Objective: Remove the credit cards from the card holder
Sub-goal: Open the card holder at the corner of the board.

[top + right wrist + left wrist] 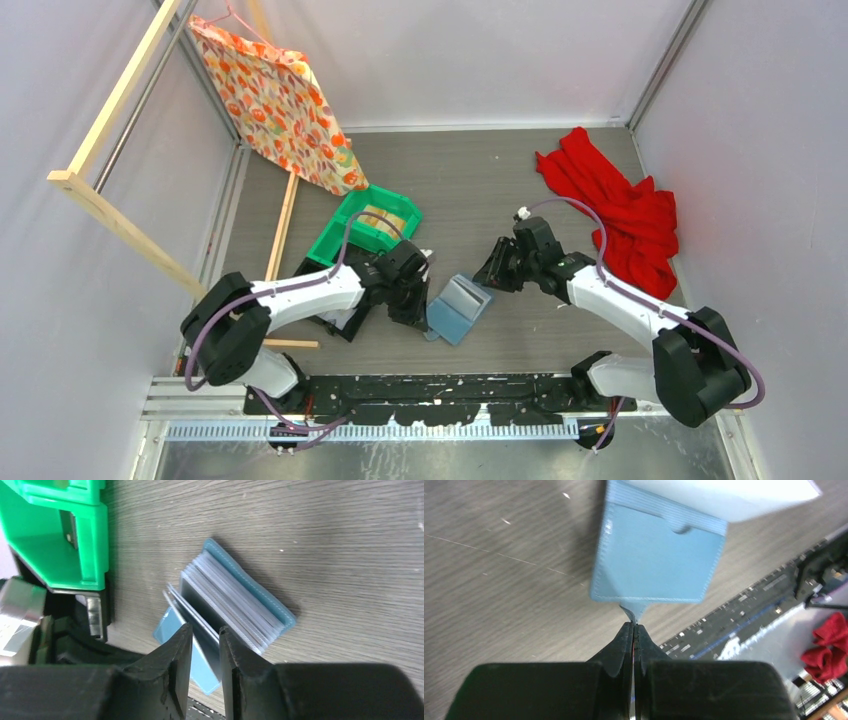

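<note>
1. Top view: the card holder [460, 308] lies open on the grey wood-grain tabletop [540, 190]. It sits between the left hand [420, 305] and the right hand [490, 278], near the green bin [372, 222].
2. Left wrist view: the left hand [633, 626] is pressed together on the soft closing tab [634, 611] of the stitched blue card holder [654, 565]. This anchor must hold firm during the pull.
3. Right wrist view: the right hand [205, 630] stands slightly apart, straddling the edge of a dark card [197, 605] without pinching it. The pale plastic pockets [235, 607] fan out in thin, glossy leaves. Pinch one rigid card only, then draw it straight along its pocket.
</note>
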`<state>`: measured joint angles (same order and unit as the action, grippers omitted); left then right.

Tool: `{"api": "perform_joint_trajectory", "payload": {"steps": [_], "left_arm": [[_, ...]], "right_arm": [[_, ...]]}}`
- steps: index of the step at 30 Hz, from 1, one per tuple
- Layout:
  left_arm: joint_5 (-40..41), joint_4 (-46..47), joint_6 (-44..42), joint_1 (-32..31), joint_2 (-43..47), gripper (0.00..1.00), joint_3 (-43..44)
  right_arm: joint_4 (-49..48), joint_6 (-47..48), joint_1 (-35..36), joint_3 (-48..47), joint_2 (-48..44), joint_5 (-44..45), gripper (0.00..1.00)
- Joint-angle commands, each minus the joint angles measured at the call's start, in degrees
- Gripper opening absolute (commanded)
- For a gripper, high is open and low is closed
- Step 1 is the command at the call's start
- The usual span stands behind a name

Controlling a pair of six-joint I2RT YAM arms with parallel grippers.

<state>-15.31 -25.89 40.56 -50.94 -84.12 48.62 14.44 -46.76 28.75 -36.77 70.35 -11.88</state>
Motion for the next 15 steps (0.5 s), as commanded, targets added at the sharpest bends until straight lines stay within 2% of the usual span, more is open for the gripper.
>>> {"api": "perform_joint_trajectory", "payload": {"steps": [1, 5, 9, 15], "left_arm": [[7.8, 3.3, 0.4, 0.3, -2.4, 0.01, 0.0], [10.0, 2.3, -1.7, 1.6, -5.8, 0.01, 2.8], [11.9, -0.4, -5.1, 2.4, -9.5, 0.01, 7.1], [13.8, -4.2, -8.7, 2.9, -13.5, 0.01, 12.8]], "right_arm": [[-4.5, -0.4, -0.2, -1.1, -0.8, -4.8, 0.29], [-4.6, -0.5, -0.2, -0.1, -1.4, -6.5, 0.22], [-4.5, 0.0, -0.1, 0.5, -1.9, -7.5, 0.2], [-4.1, 0.2, -0.1, 0.9, -0.1, -7.8, 0.31]]}}
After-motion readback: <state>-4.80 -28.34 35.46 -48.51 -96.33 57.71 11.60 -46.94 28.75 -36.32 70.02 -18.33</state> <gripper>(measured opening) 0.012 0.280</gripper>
